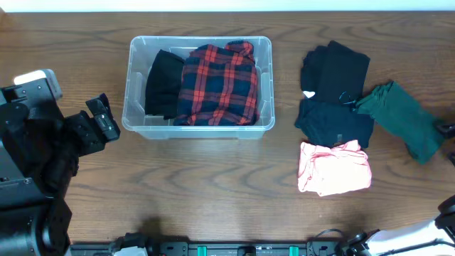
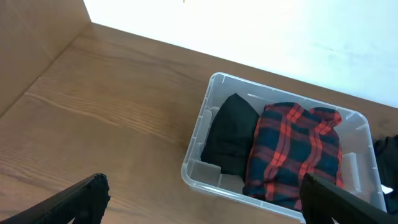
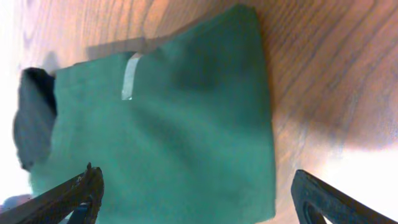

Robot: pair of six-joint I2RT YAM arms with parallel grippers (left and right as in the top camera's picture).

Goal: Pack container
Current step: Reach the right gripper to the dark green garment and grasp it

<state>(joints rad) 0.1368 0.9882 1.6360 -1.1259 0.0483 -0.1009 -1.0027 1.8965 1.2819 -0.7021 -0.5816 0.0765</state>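
Note:
The clear container [image 1: 199,130] stands at the back left of the table, and its near-left corner shows in the left wrist view [image 2: 205,180]. It holds a folded black garment [image 1: 163,82] and a red plaid shirt [image 1: 219,84]. My left gripper [image 1: 99,124] is open and empty, just left of the container, with its fingers spread wide in the left wrist view [image 2: 202,199]. My right gripper [image 3: 196,186] is open above a folded green garment [image 3: 174,124]. It barely shows at the right edge of the overhead view [image 1: 446,130].
To the right of the container lie a black garment [image 1: 335,71], a navy garment [image 1: 333,122], the green garment [image 1: 402,117] and a pink garment [image 1: 334,167]. The navy one peeks out past the green one in the right wrist view [image 3: 34,118].

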